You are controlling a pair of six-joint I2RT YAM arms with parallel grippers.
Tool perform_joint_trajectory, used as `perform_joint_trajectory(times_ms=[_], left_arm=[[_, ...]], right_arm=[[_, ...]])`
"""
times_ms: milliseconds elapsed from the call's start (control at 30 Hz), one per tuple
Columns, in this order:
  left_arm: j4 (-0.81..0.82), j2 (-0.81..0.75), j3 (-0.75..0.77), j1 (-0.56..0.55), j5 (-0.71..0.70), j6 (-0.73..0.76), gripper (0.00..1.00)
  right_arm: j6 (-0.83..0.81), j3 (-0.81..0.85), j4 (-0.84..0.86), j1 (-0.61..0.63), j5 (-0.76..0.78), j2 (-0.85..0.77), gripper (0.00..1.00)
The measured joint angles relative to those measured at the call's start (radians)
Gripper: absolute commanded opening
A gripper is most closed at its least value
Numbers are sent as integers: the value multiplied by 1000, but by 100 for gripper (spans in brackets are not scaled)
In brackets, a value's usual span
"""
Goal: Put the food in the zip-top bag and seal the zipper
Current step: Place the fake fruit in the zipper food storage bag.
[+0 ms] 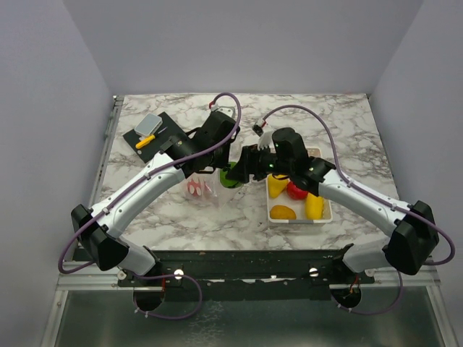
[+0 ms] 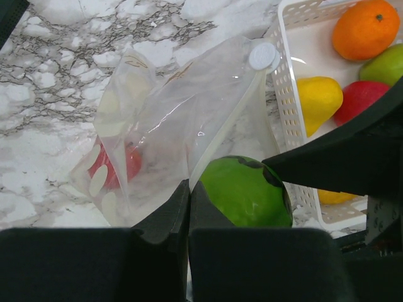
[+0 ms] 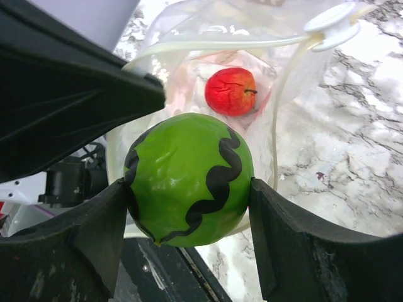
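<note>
The clear zip-top bag [image 2: 170, 119] lies on the marble with its mouth held up; a red apple [image 3: 231, 91] is inside it. My left gripper [image 2: 189, 189] is shut on the bag's mouth edge, the zipper strip [image 3: 214, 45]. My right gripper [image 3: 189, 201] is shut on a green toy watermelon [image 3: 189, 179] with black wavy stripes, right at the bag's mouth. In the top view the watermelon [image 1: 230, 176] sits between the two grippers, left [image 1: 217, 163] and right [image 1: 246, 168]. Other food stays in the white tray [image 1: 275, 213]: an orange [image 2: 366, 28], a lemon [image 2: 318, 99], a red fruit [image 2: 365, 100] and a green one [image 2: 385, 63].
A black board [image 1: 155, 131] at the back left holds a grey block [image 1: 147, 125] and a yellow-orange tool [image 1: 145, 142]. The white tray [image 2: 283, 82] stands just right of the bag. A white slider tab [image 3: 332, 25] sits on the zipper's end.
</note>
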Motion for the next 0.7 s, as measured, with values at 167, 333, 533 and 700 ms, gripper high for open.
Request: perform_joint_trajectory(times_ms=[167, 333, 533, 700], left_arm=[[0, 0, 0, 0, 29, -7, 0], [-1, -1, 2, 0, 50, -15, 0], [-12, -11, 31, 0, 55, -24, 0], [-27, -34, 33, 0, 55, -31, 0]], right_arm=[[17, 22, -16, 5, 67, 45, 20], [47, 84, -63, 5, 142, 96, 21], [78, 158, -132, 5, 213, 148, 23], [90, 188, -166, 5, 238, 169, 37]])
